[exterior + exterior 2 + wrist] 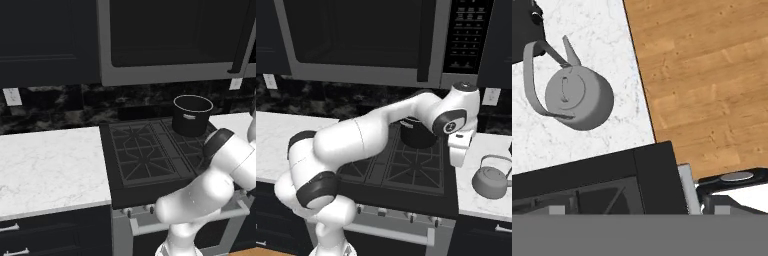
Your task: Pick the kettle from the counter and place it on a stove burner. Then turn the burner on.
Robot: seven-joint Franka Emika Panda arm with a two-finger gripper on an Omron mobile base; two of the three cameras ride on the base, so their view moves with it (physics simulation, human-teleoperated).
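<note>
Round, squat grey metal kettle [492, 181] with thin loop handle, sitting on white marbled surface [483, 202] right of black stove [406, 170]. Tool wide open, holding nothing, above stove's right edge.

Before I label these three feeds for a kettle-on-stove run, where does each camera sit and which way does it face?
Left base view: behind the arm on its left, looking forward and down at the cooktop, black pot and counter; the white arm rises lower right.
Right base view: behind on the right, same cooktop and pot, plus the kettle; the arm rises lower left.
Hand view: on the hand, looking down at the kettle, counter edge and wood floor.
Shared: both base views show cooktop and pot; right base and hand views share the kettle.
</note>
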